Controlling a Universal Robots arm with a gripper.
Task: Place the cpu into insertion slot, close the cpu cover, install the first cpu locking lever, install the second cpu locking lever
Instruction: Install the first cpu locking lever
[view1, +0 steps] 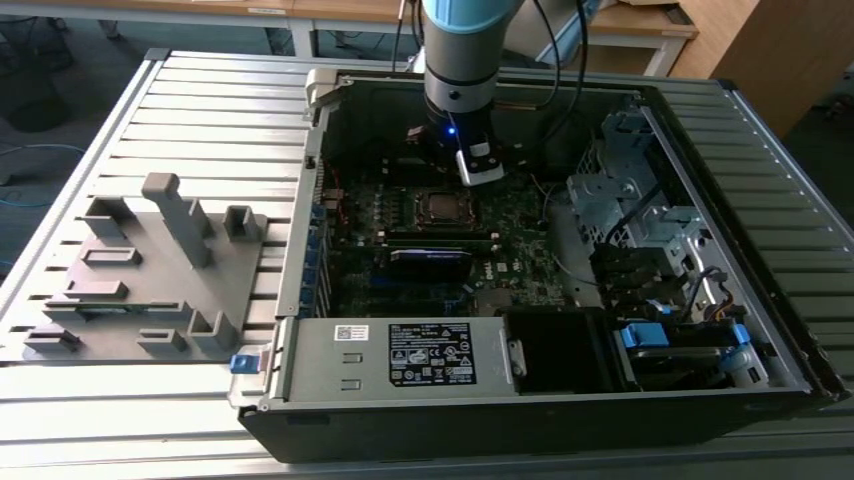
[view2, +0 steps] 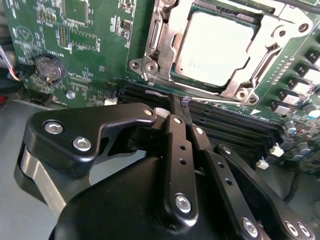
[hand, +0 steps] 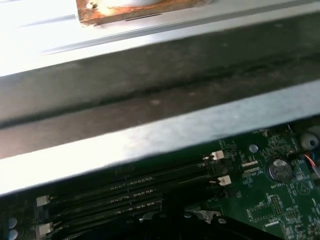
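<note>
Second wrist view: cpu (view2: 215, 47) seated inside cover (view2: 165, 42), cover down flat. Beside cover, gripper (view2: 178, 102) over memory slots (view2: 225, 122), jaws clenched, empty. Risk: pinched tip skids sideways, gouges slots or knocks cover askew.

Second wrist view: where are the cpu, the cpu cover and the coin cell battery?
cpu (view2: 215, 47), second wrist view, middle of its pale top.
cpu cover (view2: 167, 42), second wrist view, side bar of the frame.
coin cell battery (view2: 48, 67), second wrist view, centre of its face.
</note>
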